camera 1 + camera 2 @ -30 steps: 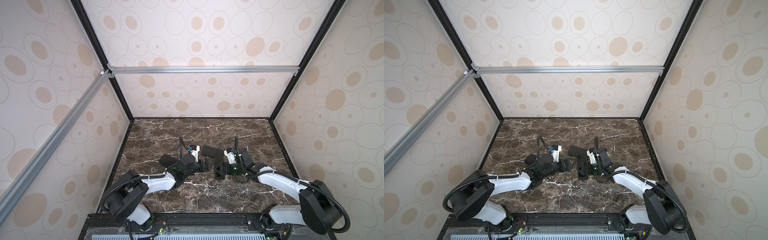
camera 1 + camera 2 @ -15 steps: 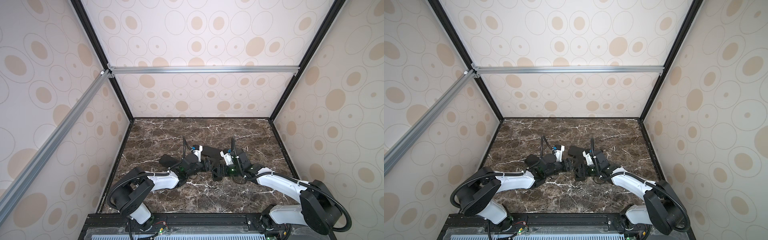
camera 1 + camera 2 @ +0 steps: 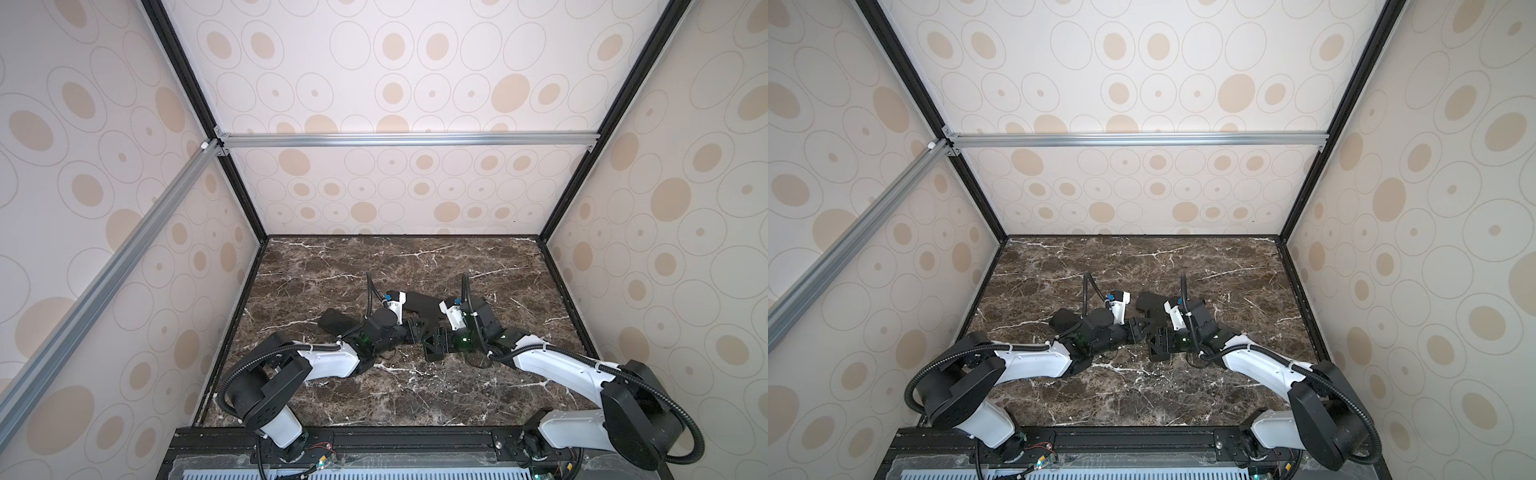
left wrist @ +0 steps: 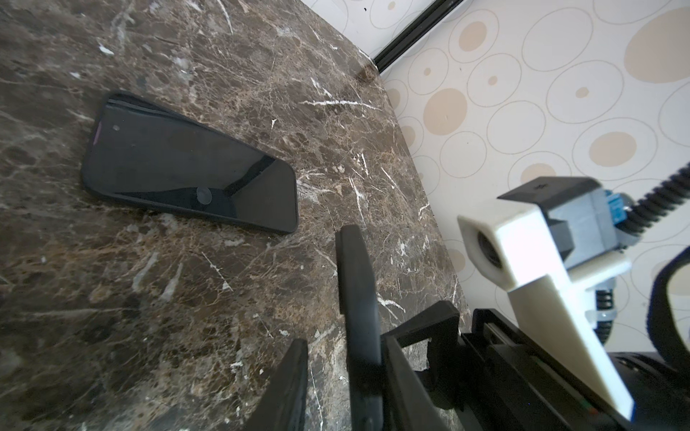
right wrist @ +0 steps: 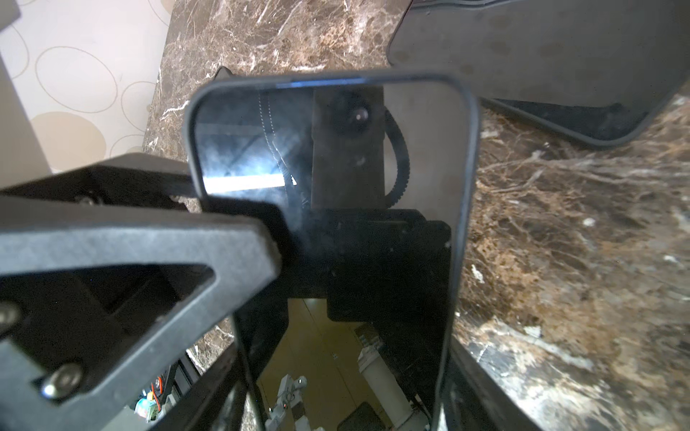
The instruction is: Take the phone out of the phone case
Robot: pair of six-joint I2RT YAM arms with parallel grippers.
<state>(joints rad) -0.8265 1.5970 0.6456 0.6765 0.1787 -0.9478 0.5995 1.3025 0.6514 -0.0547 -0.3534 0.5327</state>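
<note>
Barely begun, by the look of it: at the left gripper, jaws part-open, straddling one edge of the phone case without clamping; phone seated inside the rim; at the right gripper, jaws clamped across the case; prying apart all left to do.

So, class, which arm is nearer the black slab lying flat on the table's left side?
Left. The left arm has its wrist close beside the black slab; the right pincer holds the phone further right.
</note>
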